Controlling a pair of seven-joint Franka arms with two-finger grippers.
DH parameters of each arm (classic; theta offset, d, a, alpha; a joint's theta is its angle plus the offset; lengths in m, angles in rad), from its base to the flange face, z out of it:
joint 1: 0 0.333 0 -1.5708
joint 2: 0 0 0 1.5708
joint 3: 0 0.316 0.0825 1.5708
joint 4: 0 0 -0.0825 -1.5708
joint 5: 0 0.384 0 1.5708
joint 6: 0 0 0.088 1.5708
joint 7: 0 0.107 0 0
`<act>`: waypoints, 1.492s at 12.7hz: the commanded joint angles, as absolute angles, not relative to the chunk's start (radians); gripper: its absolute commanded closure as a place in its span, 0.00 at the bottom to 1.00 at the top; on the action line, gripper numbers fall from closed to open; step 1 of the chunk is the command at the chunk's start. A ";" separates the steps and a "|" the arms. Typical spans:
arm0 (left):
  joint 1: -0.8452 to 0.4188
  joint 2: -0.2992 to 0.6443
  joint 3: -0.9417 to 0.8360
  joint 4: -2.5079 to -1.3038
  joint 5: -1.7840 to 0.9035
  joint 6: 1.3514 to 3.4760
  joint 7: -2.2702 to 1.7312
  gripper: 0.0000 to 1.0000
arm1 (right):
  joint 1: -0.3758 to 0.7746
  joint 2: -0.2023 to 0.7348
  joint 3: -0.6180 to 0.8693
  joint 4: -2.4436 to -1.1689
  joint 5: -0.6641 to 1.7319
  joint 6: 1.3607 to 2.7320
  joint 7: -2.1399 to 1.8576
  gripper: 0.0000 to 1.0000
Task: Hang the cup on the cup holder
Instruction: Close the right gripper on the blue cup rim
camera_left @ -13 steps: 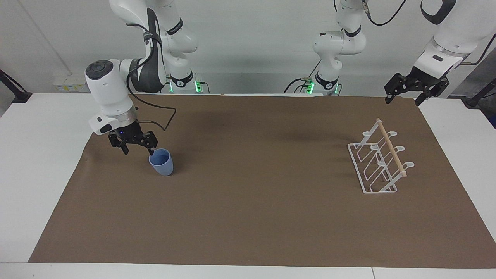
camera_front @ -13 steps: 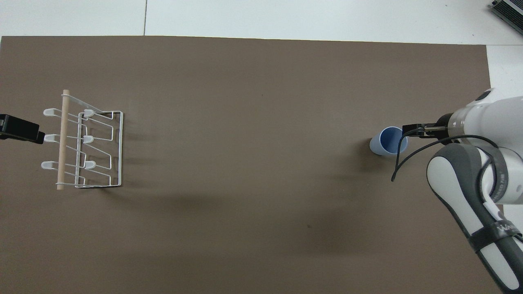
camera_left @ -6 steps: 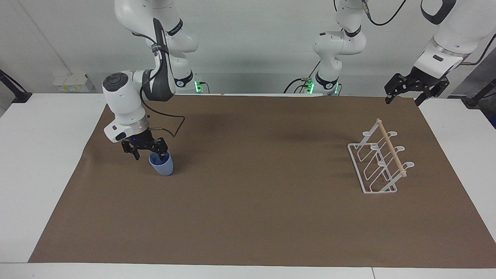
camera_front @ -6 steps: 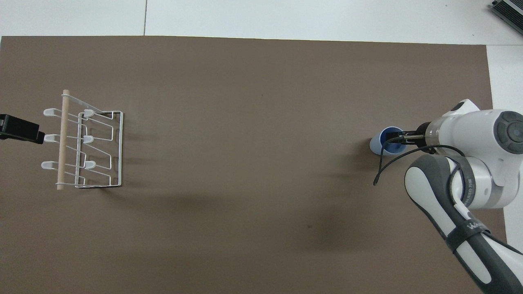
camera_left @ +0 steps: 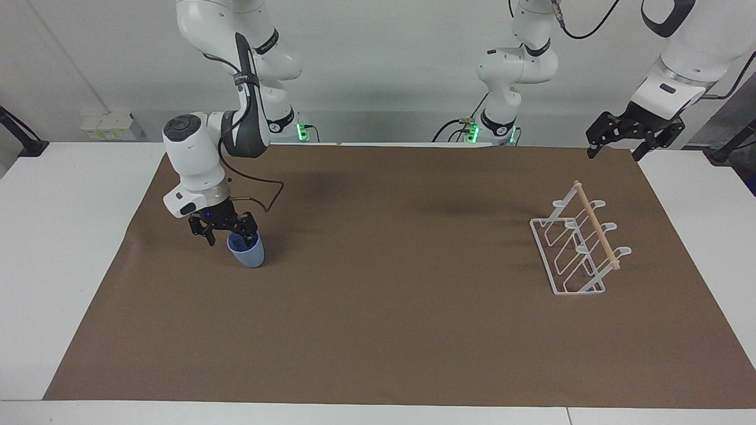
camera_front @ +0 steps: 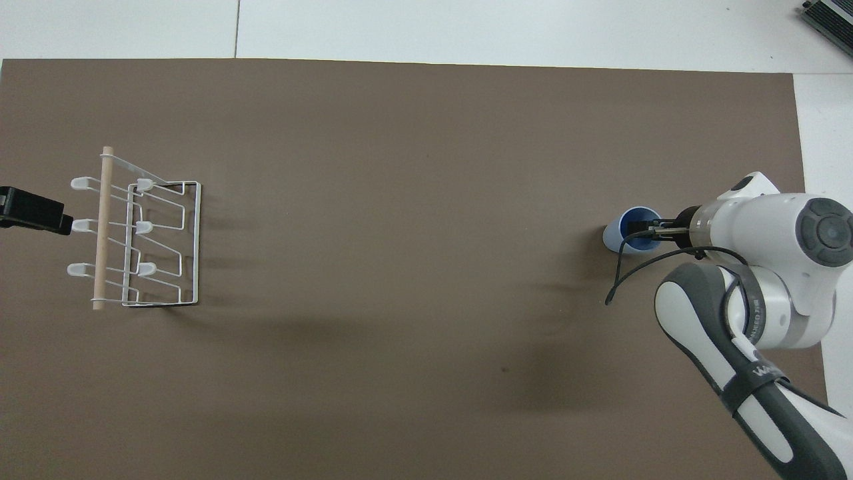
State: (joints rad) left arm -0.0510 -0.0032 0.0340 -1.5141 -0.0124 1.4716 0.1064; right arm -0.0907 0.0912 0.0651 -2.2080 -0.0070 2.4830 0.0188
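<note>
- Brown mat (camera_left: 378, 330) is covering the table, white wall running along the robots' end.
- Cup (camera_left: 248, 254) is standing upright on the mat toward the right arm's end.
- Right gripper (camera_left: 226, 231) is sitting at the cup's rim, fingers spread, one dipping inside the mouth, one outside the wall.
- Rack (camera_left: 576, 251) is standing well apart, toward the left arm's end.
- Left gripper (camera_left: 614, 147) is waiting in the air over the mat's side edge, fingers wide.

Left gripper (camera_front: 30, 212) cut off by the overhead view's edge, only its black tip showing beside the cup holder (camera_front: 136, 235). Cup (camera_left: 246, 252) rim partly hidden under the right gripper (camera_left: 227, 232); contact between fingers and rim unclear.
</note>
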 commanded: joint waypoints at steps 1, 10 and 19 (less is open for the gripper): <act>-0.043 -0.029 0.026 -1.542 -0.002 1.465 0.097 0.00 | -0.103 0.084 0.072 -2.221 0.018 2.502 0.011 0.11; -0.043 -0.029 0.026 -1.542 -0.002 1.465 0.097 0.00 | -0.103 0.086 0.072 -2.209 0.018 2.477 0.026 0.98; -0.041 -0.031 0.026 -1.542 -0.002 1.453 0.097 0.00 | -0.101 0.074 0.071 -1.964 0.018 2.189 0.022 0.99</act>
State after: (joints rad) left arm -0.0510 -0.0033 0.0340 -1.5141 -0.0124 1.4615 0.1064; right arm -0.0937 0.0767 0.0662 -2.0170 -0.0060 2.2481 0.0199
